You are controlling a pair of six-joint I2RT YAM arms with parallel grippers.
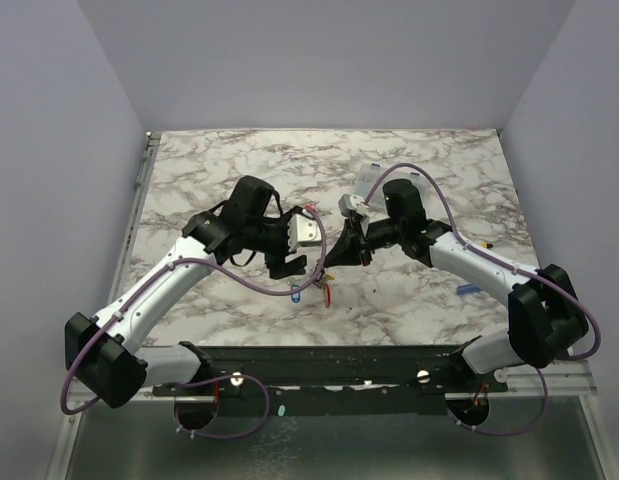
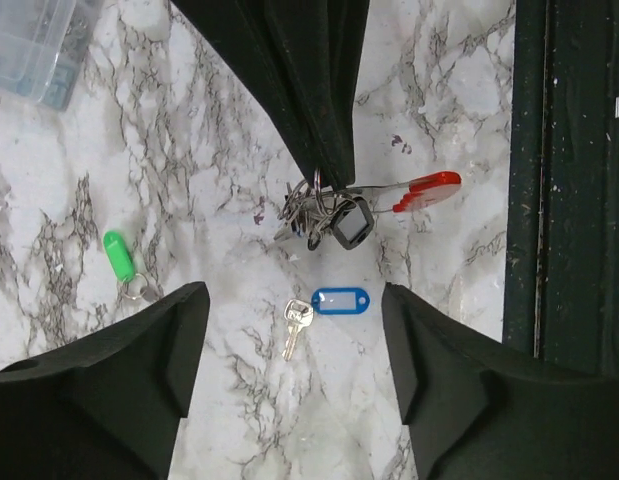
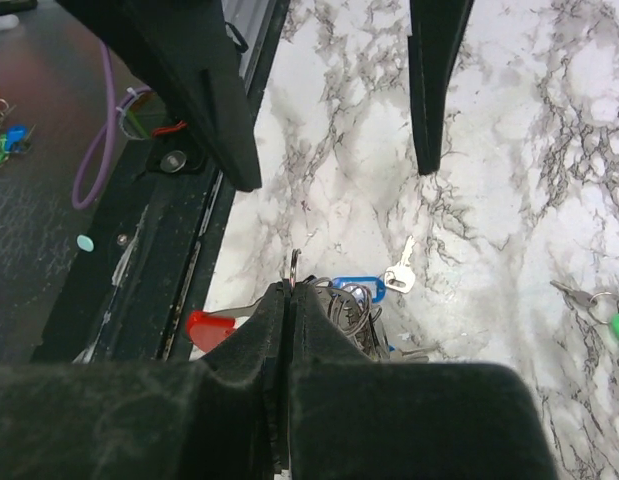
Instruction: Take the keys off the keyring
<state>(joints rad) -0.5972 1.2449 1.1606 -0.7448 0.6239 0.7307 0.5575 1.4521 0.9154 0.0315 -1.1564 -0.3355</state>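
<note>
My right gripper (image 3: 289, 290) is shut on the thin dark keyring (image 3: 293, 262) and holds it above the marble table. A bunch of keys (image 2: 314, 212) hangs from the ring, with a red tag (image 2: 429, 188) sticking out sideways. My left gripper (image 2: 294, 370) is open and empty, its fingers (image 3: 204, 90) spread just in front of the bunch. Below it on the table lie a loose silver key (image 2: 295, 325) and a blue tag (image 2: 341, 300). A green-tagged key (image 2: 118, 255) lies apart to the side. In the top view both grippers (image 1: 324, 260) meet at mid-table.
A clear plastic compartment box (image 2: 34, 45) stands farther back on the table, also in the top view (image 1: 367, 178). A small blue stick (image 1: 466, 290) lies on the near side of the right forearm. The black mounting rail (image 2: 559, 200) runs along the near table edge.
</note>
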